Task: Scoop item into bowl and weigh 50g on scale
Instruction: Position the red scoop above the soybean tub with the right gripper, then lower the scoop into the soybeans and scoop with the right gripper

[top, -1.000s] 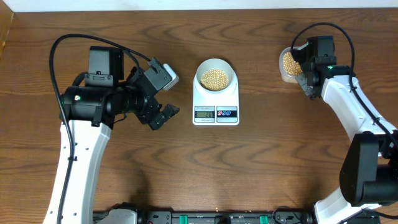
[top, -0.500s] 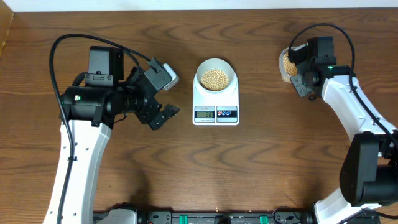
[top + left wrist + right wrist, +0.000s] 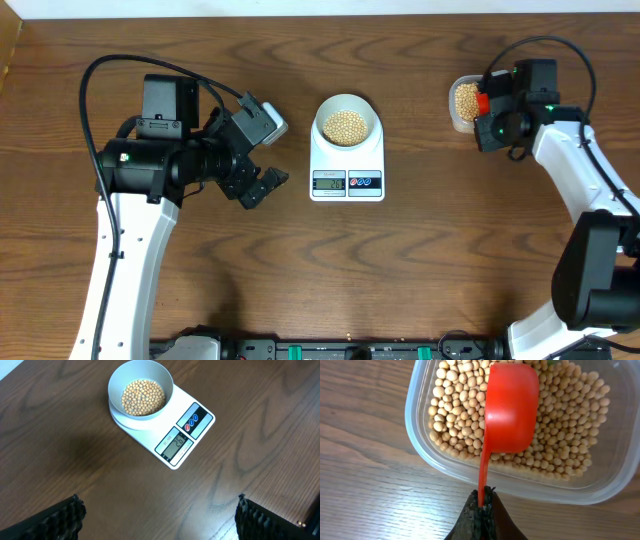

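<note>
The white bowl (image 3: 347,99) (image 3: 115,380) stands on the scale (image 3: 318,160) (image 3: 182,402) at the table's middle, partly filled with tan beans (image 3: 346,124) (image 3: 143,397). The scale's display shows digits. At the far right a clear tub (image 3: 458,122) (image 3: 420,435) holds many more beans (image 3: 460,400). My right gripper (image 3: 489,120) (image 3: 485,497) is shut on the thin handle of a red scoop (image 3: 482,103) (image 3: 512,405), whose cup sits over the tub's beans. No beans show on the scoop. My left gripper (image 3: 263,188) (image 3: 160,502) hangs open left of the scale, holding nothing.
The left arm's black body and cable (image 3: 150,160) fill the table's left side. The right arm (image 3: 580,190) runs down the right edge. Bare brown wood lies in front of the scale.
The right wrist has shifted to the right of the tub and turned, so the red scoop now shows over the beans. The left arm, bowl and scale have not moved.
</note>
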